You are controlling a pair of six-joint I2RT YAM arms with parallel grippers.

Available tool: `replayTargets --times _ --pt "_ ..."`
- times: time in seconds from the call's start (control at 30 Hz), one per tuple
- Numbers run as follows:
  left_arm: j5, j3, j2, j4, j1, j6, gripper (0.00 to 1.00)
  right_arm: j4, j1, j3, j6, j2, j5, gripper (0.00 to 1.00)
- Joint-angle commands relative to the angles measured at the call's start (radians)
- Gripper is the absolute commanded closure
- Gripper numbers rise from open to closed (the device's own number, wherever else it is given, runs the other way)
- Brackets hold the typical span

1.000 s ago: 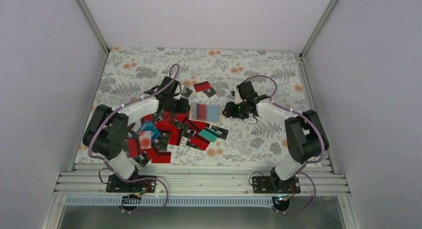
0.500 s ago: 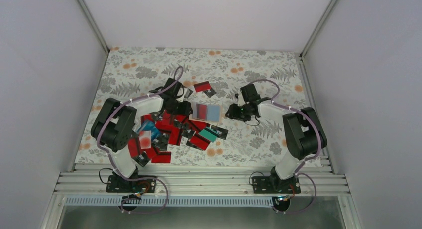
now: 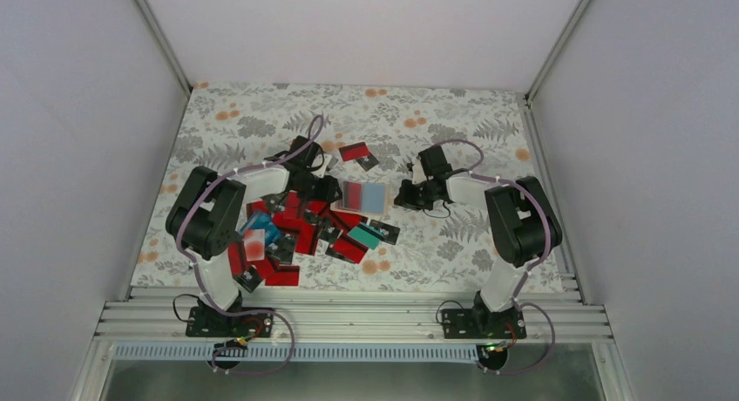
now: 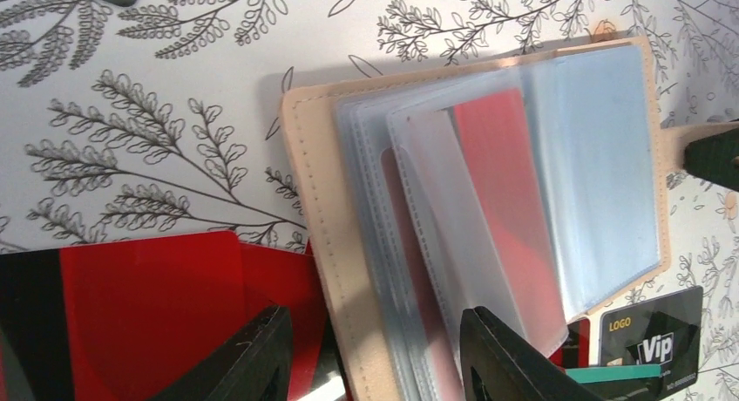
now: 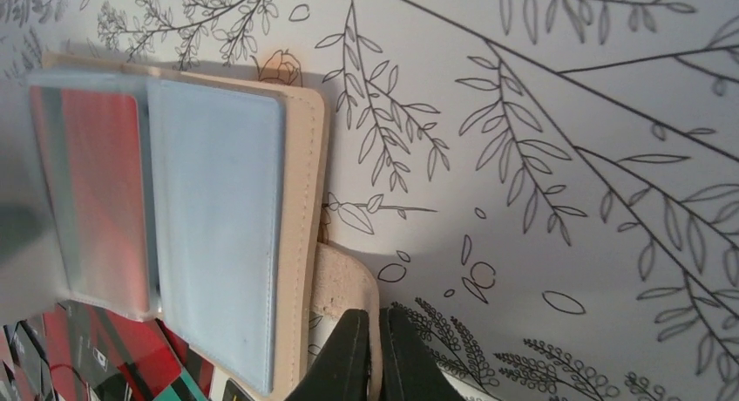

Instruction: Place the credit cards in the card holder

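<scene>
The tan card holder (image 3: 363, 196) lies open on the floral table, its clear sleeves up, with a red card (image 4: 510, 200) inside one sleeve. My left gripper (image 4: 375, 366) is open, its jaws standing either side of the holder's left edge (image 4: 327, 244) and the sleeves; it also shows in the top view (image 3: 324, 190). My right gripper (image 5: 376, 353) is shut on the holder's tan closing tab (image 5: 344, 283) at its right edge; it also shows in the top view (image 3: 403, 196). Loose credit cards (image 3: 288, 231), mostly red and black, lie piled left of and in front of the holder.
A teal card (image 3: 363, 235) and a black card (image 3: 384, 232) lie just in front of the holder. A red card (image 3: 353, 151) and a black one (image 3: 369, 163) lie behind it. A black VIP card (image 4: 654, 336) sits by the holder's near corner.
My left gripper has moved right, up to the holder's left edge. My right gripper has stayed at the holder's right edge, with its arm drawn in slightly.
</scene>
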Motion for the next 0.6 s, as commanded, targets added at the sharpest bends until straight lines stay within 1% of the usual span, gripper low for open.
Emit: replayTargets --times 0.0,0.17,0.27,0.57 --pt "0.065 0.023 0.027 0.03 0.003 0.007 0.51 0.031 -0.005 0.015 -0.017 0.01 -0.036 0.95" --pt "0.1 0.034 0.035 0.039 0.003 -0.002 0.53 0.033 -0.006 0.016 -0.02 0.001 -0.051 0.96" --pt "0.115 0.042 0.035 0.042 0.003 -0.005 0.56 0.033 -0.006 0.018 -0.022 -0.007 -0.057 0.96" --pt "0.111 0.077 0.036 0.025 -0.009 -0.014 0.63 0.033 -0.003 0.021 -0.027 -0.027 -0.085 0.95"
